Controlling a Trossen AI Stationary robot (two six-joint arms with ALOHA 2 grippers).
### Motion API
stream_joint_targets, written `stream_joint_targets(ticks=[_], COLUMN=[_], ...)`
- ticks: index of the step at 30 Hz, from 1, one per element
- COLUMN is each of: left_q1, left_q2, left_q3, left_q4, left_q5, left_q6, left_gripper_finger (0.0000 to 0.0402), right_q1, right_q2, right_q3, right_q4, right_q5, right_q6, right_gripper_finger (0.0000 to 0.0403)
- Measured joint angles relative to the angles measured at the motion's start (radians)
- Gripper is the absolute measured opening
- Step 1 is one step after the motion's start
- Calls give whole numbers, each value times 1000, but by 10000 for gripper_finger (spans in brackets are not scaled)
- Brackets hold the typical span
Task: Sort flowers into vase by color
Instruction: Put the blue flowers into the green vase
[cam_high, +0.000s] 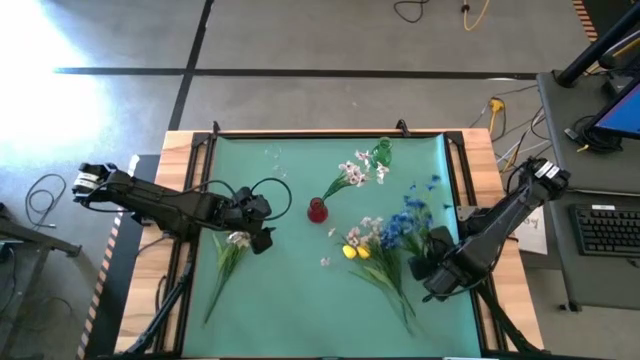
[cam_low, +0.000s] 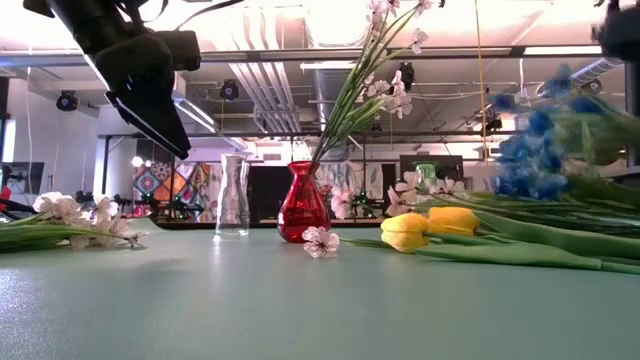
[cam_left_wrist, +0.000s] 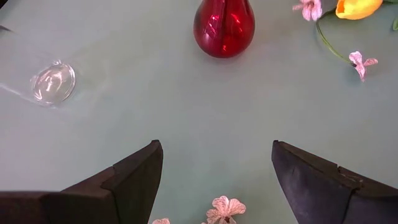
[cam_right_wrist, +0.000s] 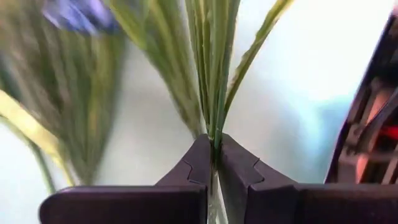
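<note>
Right gripper (cam_right_wrist: 213, 158): sits at the table's right side, beside the flower pile. Fingers pressed together, clamped on a thin bunch of green stems (cam_right_wrist: 214, 74). The stems run up out of the pinch and fan apart; blurred blue flowers (cam_right_wrist: 78, 14) show over other stems in the wrist view.

Left gripper (cam_left_wrist: 217, 180): hovers over the left half of the green table (cam_high: 290, 300), w/ fingers spread wide apart and nothing between them. Directly under it lies a pinkish-white spray (cam_high: 232, 248), stem trailing toward the table's front-left; one blossom (cam_left_wrist: 224, 208) shows between the finger tips.

Vases:
- Red vase (cam_low: 303, 205): upright near table centre, already holding a pinkish-white blossom spray (cam_low: 378, 75) that leans toward the right.
- Clear glass vase (cam_low: 232, 195): upright, just left of the red one in the low view.
- Green vase (cam_high: 382, 154): toward the back edge, small, detail not clear.

Flower pile, right of centre: yellow tulips (cam_low: 432, 227) lying flat, blue flowers (cam_high: 405, 222) beside them, green stems running toward the front-right. A loose pink blossom (cam_low: 320, 241) lies on the cloth in front of the red vase.
</note>
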Motion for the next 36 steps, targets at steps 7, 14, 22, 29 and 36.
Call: stream_joint_targets(ticks=[7, 14, 22, 29, 36], left_q1=[0, 0, -41, -122, -157], left_q2=[0, -1, -7, -7, -7], left_q3=[0, 0, 0, 0, 0], left_q4=[9, 20, 65, 67, 83], left_q5=[0, 5, 79, 79, 60], left_q6=[-1, -7, -54, -191, -282], left_gripper_finger=[286, 286, 286, 286, 286], right_q1=[0, 12, 73, 83, 80], right_q2=[-8, -39, -93, -153, -262], right_q3=[97, 156, 165, 99, 47], right_q4=[-99, -127, -81, -80, -76], right_q5=[120, 185, 552, 824, 1032], right_q6=[-24, -65, -122, -209, -391], right_gripper_finger=[13, 13, 13, 13, 13])
